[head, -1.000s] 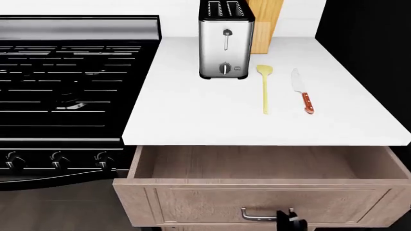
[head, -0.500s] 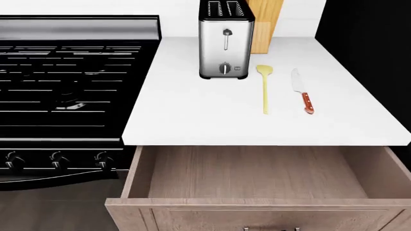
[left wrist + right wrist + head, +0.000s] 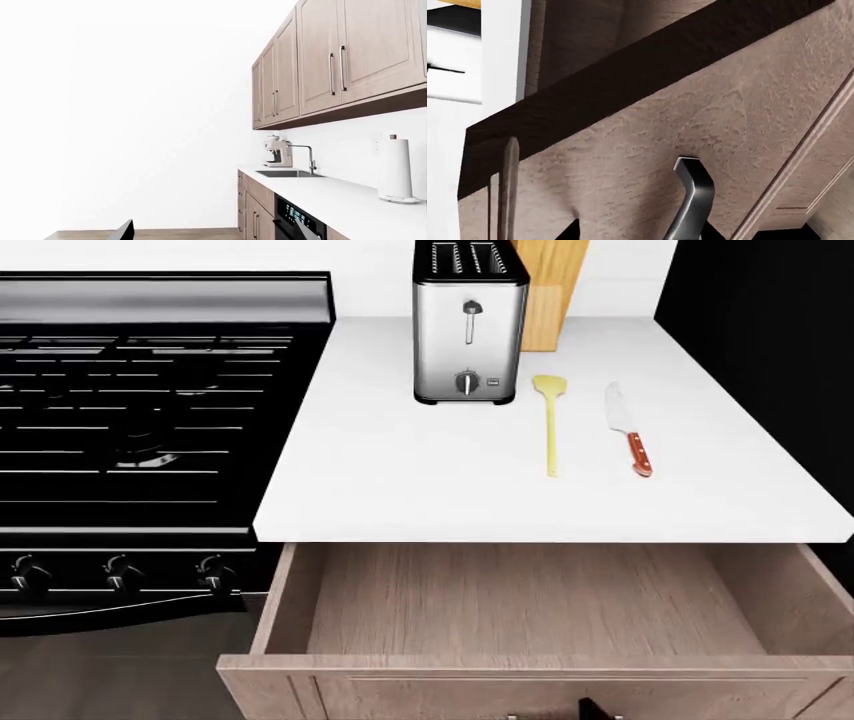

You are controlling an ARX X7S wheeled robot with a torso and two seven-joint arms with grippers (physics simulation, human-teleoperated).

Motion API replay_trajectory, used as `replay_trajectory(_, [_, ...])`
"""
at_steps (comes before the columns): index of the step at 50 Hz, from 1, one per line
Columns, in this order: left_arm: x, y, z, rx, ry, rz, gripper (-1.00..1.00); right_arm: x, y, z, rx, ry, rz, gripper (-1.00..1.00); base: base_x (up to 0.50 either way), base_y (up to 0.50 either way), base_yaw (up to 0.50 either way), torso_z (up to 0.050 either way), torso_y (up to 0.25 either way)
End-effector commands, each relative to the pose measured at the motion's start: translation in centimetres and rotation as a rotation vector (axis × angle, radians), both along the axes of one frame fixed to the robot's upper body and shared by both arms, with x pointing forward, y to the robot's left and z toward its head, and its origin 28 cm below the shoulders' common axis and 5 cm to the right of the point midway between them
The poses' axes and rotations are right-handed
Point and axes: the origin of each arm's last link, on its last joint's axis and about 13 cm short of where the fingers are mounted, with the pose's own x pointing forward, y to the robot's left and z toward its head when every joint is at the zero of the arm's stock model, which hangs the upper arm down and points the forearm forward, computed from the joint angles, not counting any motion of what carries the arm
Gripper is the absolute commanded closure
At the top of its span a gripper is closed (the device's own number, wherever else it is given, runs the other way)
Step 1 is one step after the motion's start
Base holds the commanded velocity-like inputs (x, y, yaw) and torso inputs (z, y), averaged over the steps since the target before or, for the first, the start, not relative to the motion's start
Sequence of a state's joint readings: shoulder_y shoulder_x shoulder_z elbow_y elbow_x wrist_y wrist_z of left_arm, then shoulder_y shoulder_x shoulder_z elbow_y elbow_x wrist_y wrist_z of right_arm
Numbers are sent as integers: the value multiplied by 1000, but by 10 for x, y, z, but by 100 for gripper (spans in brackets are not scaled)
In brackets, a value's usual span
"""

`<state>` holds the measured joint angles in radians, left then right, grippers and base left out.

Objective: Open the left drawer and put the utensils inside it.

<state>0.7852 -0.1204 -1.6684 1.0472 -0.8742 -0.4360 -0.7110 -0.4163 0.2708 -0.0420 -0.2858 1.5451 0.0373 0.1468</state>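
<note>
— So, the right hand (image 3: pixel 589 708): where was it?

— At the front of the left drawer (image 3: pixel 534 605), by the dark bar handle (image 3: pixel 692 192). In the head view only a dark tip showed at the lower edge of the frame. In the right wrist view two dark finger tips (image 3: pixel 570 231) stood on either side of the handle's bent end. Whether they gripped it, I could not tell.

— And the left hand (image 3: pixel 122 231)?

— Its two dark finger tips, set well apart, showed in its own wrist view, pointed at a far run of kitchen: upper cabinets (image 3: pixel 333 65), a sink faucet (image 3: pixel 305 156), a paper towel roll (image 3: pixel 396 170). It was open.

— The drawer itself?

— Pulled well out from under the white desk (image 3: pixel 427 480), its wooden floor bare.

— The utensils?

— Both on the desk, apart from each other and lying roughly parallel. The pale-yellow spatula (image 3: pixel 550 422) lay just right of the toaster (image 3: pixel 467 325), blade toward the wall. The knife (image 3: pixel 627 428) lay to the spatula's right, reddish handle toward the drawer. A wooden block (image 3: pixel 551 285) stood behind the toaster. The black stove (image 3: pixel 147 430) sat to the left of the desk.
</note>
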Motion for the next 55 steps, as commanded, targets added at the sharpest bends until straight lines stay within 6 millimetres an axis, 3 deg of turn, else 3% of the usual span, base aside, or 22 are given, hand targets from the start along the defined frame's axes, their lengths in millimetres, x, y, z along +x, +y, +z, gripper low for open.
replay_trajectory(1, [0, 0, 0, 0, 1, 0, -100, 4, 1, 13, 12, -128, 13, -100, 0, 0, 0, 0, 0])
replay_trajectory(10, [0, 0, 0, 0, 0, 0, -100, 3, -2, 15, 16, -129, -18, -100, 0, 0, 0, 2, 2])
replay_trajectory(20, [1, 0, -1, 0, 1, -1, -100, 5, -10, 12, 58, -51, -201, -100, 0, 0, 0, 0, 1])
replay_trajectory(34, [-1, 0, 1, 0, -2, -2, -100, 2, -10, 13, 65, -32, -227, -100, 0, 0, 0, 0, 1])
replay_trajectory(41, [0, 0, 1, -1, 0, -3, -100, -5, -9, 19, 27, -53, -228, -100, 0, 0, 0, 0, 0])
replay_trajectory(55, [-2, 1, 4, -1, -6, -2, -100, -16, -17, 52, -54, -185, -287, -100, 0, 0, 0, 1, 0])
